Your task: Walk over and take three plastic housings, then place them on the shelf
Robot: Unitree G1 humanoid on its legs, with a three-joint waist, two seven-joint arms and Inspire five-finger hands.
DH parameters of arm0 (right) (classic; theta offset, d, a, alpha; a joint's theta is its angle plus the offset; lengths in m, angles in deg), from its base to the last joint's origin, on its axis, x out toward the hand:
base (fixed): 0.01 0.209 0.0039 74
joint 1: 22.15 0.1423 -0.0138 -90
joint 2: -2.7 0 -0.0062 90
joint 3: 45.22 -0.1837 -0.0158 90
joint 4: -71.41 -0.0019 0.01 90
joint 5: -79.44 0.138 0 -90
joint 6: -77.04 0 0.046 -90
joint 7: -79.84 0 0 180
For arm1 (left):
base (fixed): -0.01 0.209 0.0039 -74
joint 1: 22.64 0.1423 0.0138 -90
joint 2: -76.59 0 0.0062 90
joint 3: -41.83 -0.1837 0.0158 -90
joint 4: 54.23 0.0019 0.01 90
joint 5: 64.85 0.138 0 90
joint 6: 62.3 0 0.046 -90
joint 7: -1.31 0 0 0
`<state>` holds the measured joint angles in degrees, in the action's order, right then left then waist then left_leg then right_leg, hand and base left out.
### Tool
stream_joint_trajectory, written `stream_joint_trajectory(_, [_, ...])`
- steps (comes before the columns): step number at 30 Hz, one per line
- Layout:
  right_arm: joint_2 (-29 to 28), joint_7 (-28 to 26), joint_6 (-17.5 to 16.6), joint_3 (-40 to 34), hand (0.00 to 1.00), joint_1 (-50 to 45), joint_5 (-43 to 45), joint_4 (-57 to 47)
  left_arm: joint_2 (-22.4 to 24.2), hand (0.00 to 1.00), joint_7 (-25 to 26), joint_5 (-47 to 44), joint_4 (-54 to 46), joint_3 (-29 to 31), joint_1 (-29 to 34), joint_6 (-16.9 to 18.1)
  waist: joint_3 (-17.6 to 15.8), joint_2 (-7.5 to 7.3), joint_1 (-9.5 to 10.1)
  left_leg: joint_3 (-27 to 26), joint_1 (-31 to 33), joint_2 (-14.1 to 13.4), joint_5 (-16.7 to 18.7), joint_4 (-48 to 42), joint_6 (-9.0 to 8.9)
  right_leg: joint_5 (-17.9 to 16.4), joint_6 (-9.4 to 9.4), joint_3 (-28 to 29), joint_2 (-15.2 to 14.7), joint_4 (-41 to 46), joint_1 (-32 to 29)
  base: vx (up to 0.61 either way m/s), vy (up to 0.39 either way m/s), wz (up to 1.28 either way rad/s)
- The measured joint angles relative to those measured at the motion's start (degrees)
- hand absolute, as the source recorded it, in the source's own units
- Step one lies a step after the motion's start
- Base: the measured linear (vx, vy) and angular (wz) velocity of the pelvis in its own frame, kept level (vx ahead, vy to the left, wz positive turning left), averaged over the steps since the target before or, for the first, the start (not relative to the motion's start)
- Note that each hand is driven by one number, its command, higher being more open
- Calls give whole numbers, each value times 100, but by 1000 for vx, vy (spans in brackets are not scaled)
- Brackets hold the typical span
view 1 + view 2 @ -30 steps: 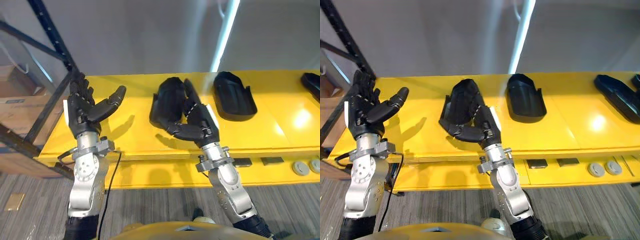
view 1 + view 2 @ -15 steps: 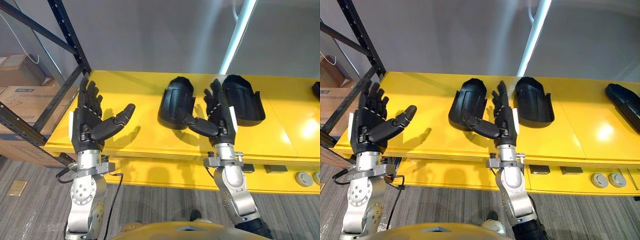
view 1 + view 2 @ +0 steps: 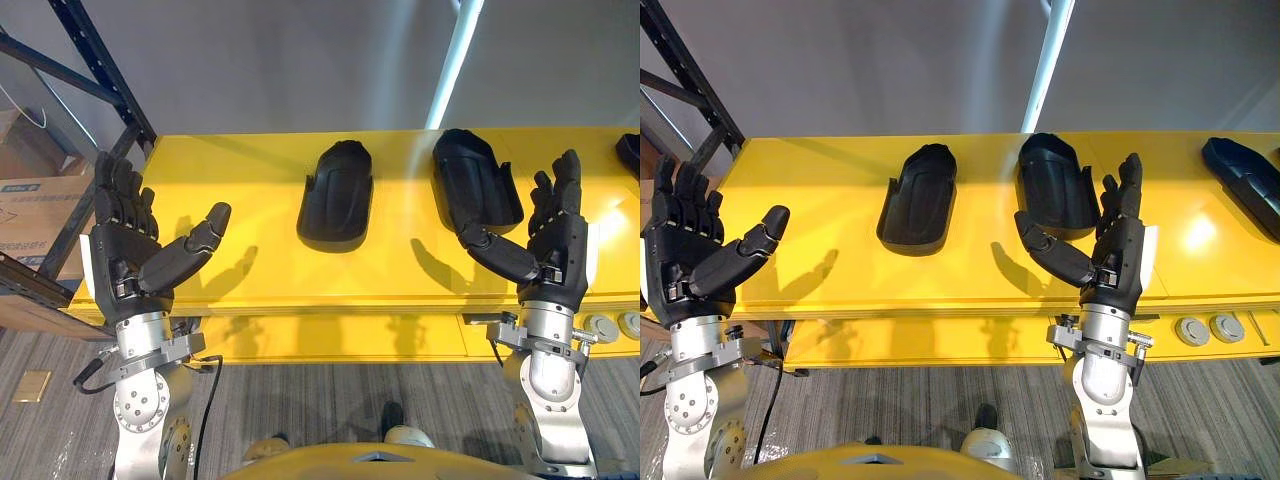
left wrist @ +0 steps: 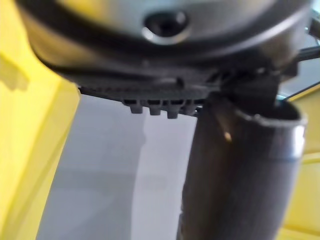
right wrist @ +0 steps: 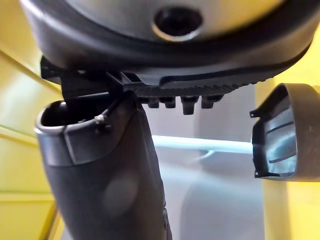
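Black scoop-shaped plastic housings (image 3: 337, 195) apart on glossy yellow surface (image 3: 250, 275).

1. We see a cardboard box (image 3: 25, 212) at the far left, brown.
2. Two round grey discs (image 3: 1193, 331) sit side by side, low on the right.
3. A small tan square (image 3: 33, 386) lies on the grey carpet (image 3: 330, 400).
4. A pale pole (image 3: 455, 60) rises against the grey wall (image 3: 280, 60).

Yellow bench (image 3: 855, 285) w/ 3 black housings (image 3: 920, 195) atop.

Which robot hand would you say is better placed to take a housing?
Right, probably: the open right robot hand hovers beside a housing; the left robot hand is farther from any.
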<state>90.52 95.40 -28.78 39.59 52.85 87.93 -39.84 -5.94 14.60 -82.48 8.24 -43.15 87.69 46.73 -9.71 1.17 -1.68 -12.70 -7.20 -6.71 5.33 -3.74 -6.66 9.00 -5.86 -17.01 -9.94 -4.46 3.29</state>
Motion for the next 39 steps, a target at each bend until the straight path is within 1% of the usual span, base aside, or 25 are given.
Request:
stream_joint_trajectory(2, [-5, -163, -29, 64, 100, 7, 247, 1, 0, 100, -1, 0, 2, -71, -9, 7, -56, 15, 4, -1, 13, 1, 20, -58, 3, 5, -1, 8, -4, 0, 6, -47, 6, -5])
stream_joint_trajectory(4, [-8, -364, -116, 243, 100, 19, 436, 2, 0, 100, -3, 26, 4, -202, -36, 87, -83, 23, 6, -24, 76, -2, 86, -154, 18, 4, -3, 49, -4, -1, -35, -68, 8, -10])
stream_joint_trajectory(6, [-19, -569, -236, 515, 100, 122, 631, 2, -3, 100, -10, 26, 9, -338, -208, 132, -184, 15, 17, -63, 93, -2, 148, -229, 53, -17, -24, 110, -6, -2, -64, -70, 7, -19])
stream_joint_trajectory(8, [-26, -764, -272, 759, 100, 303, 655, 2, -11, 100, -7, 36, 11, -477, -394, 152, -190, 6, 9, -104, 196, -2, 176, -299, 70, -13, -25, 164, -8, -2, -169, -65, 4, -12])
stream_joint_trajectory(10, [-27, -1190, -341, 937, 100, 499, 873, 2, -14, 100, -18, 277, 27, -735, -647, 151, -216, -4, 9, -97, 296, -18, 198, -413, 37, 27, -27, 167, -4, -1, -236, 0, 0, 0])
stream_joint_trajectory(13, [-22, -1535, -358, 1040, 100, 670, 870, 2, -17, 100, -188, 304, 27, -873, -691, 136, -217, -5, 12, -91, 300, -31, 211, -422, 26, 51, -24, 161, 11, 1, -227, 23, 2, 2])
stream_joint_trajectory(17, [-17, -1671, -377, 1050, 100, 789, 874, 2, -19, 100, -361, 274, 47, -876, -691, 49, -232, -30, 85, -88, 308, -40, 271, -447, 30, 49, -21, 164, 16, 2, -226, 41, 10, 3])
stream_joint_trajectory(21, [-6, -1786, -376, 1120, 100, 932, 875, 2, -52, 100, -482, 275, 177, -975, -681, -289, -260, -78, 159, -96, 373, -61, 420, -655, 49, 49, -21, 173, 12, 2, -202, 0, 0, 0])
stream_joint_trajectory(23, [-3, -1802, -376, 1318, 100, 958, 872, 3, -79, 100, -553, 275, 396, -1056, -660, -591, -266, -87, 155, -98, 375, -75, 500, -762, 64, 48, -21, 176, 12, 2, -142, -15, 11, -1])
stream_joint_trajectory(24, [-1, -1808, -376, 1364, 100, 958, 873, 3, -106, 100, -553, 276, 454, -1095, -649, -665, -266, -87, 157, -101, 387, -79, 531, -803, 63, 47, -19, 182, 12, 2, -140, -48, 25, -7])
stream_joint_trajectory(25, [-1, -1830, -375, 1439, 100, 958, 875, 5, -136, 100, -563, 276, 523, -1144, -607, -844, -268, -89, 157, -120, 412, -86, 580, -859, 73, 40, -10, 208, 12, 2, -145, -38, 15, -7])
stream_joint_trajectory(28, [0, -1921, -374, 1497, 100, 956, 874, 7, -153, 100, -613, 274, 692, -1221, -517, -1115, -274, -89, 154, -169, 501, -93, 640, -970, 87, 39, -11, 283, 11, 2, -222, -50, 12, -9])
stream_joint_trajectory(31, [7, -1908, -372, 1482, 100, 957, 875, 8, -153, 100, -664, 242, 692, -1245, -403, -1295, -324, -59, 144, -168, 514, -93, 641, -973, 87, 39, -11, 284, 13, 2, -235, -11, 0, -2])
stream_joint_trajectory(34, [12, -1904, -363, 1495, 100, 961, 871, 8, -153, 100, -778, 227, 691, -1306, -411, -1318, -360, -11, 147, -156, 587, -91, 639, -975, 86, 39, -11, 276, 12, 2, -293, -21, -6, 2])
stream_joint_trajectory(39, [64, -1843, -353, 1496, 100, 972, 863, 8, -154, 100, -867, 199, 692, -1458, -410, -1342, -362, -8, 141, -105, 659, -88, 630, -965, 81, 36, -5, 223, 11, 2, -340, -16, -11, 7])
